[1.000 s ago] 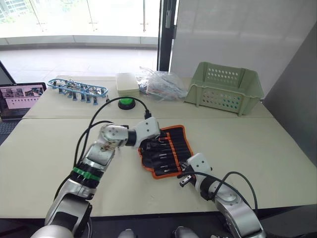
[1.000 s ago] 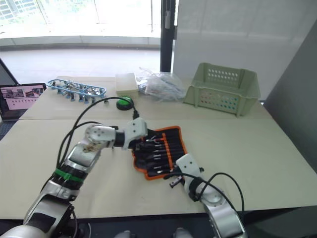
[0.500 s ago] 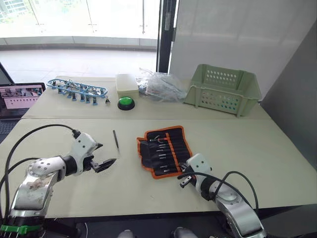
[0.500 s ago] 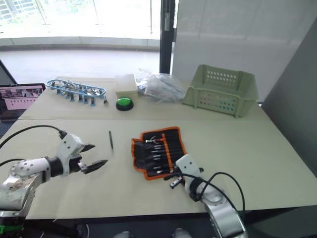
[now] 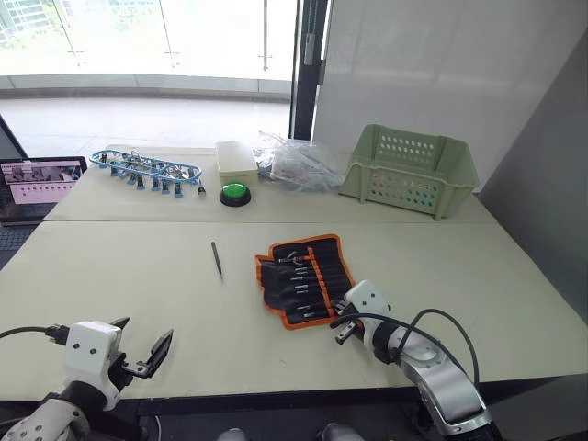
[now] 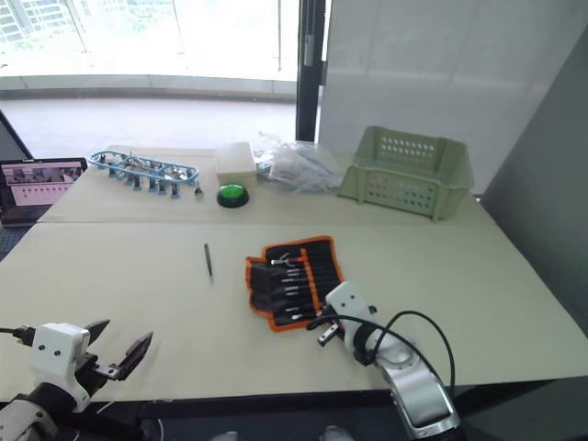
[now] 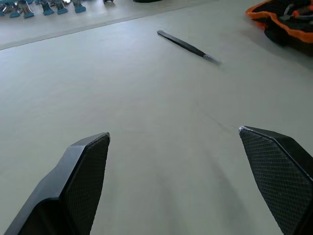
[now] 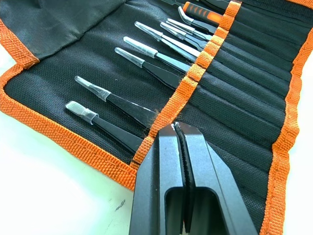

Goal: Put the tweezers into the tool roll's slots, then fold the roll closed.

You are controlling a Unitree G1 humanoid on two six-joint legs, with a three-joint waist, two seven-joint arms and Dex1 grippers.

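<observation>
1. The flat black fabric tool roll with bright orange edging [image 5: 305, 279] lies unrolled near the middle of the pale table [image 5: 514, 276], its inner face up
2. A row of slim black tweezers with clear-capped tips [image 8: 128, 103] sits in the narrow black fabric slots [image 8: 234, 93] sewn across the roll; their tips lie on the open flap and their bodies pass under the orange band across the middle
3. One more slim black pointed tweezer [image 5: 217, 259] lies loose on the bare table at about 9 o'clock from the roll, well apart from it and from both grippers
4. The right gripper [image 8: 178, 128] has its two black fingers pressed together with nothing between them; its tip rests at the roll's near edge, at about 5 o'clock from the roll's middle, right at the orange band
5. The left gripper [image 5: 142, 344] hangs over the near edge of the table at about 8 o'clock from the roll, fingers spread wide and empty, pointing toward the loose tweezer
6. Along the far side stand a pale green plastic basket [image 5: 410, 170] at 1 o'clock from the roll, a crumpled clear plastic bag [image 5: 296, 163] and a cream box [image 5: 236, 158] at 12, a green round button [image 5: 235, 194] at 11, and a blue tray of small metal tools [image 5: 147, 168] at 10
7. A laptop with a lit screen [image 5: 39, 180] sits at the far left edge
</observation>
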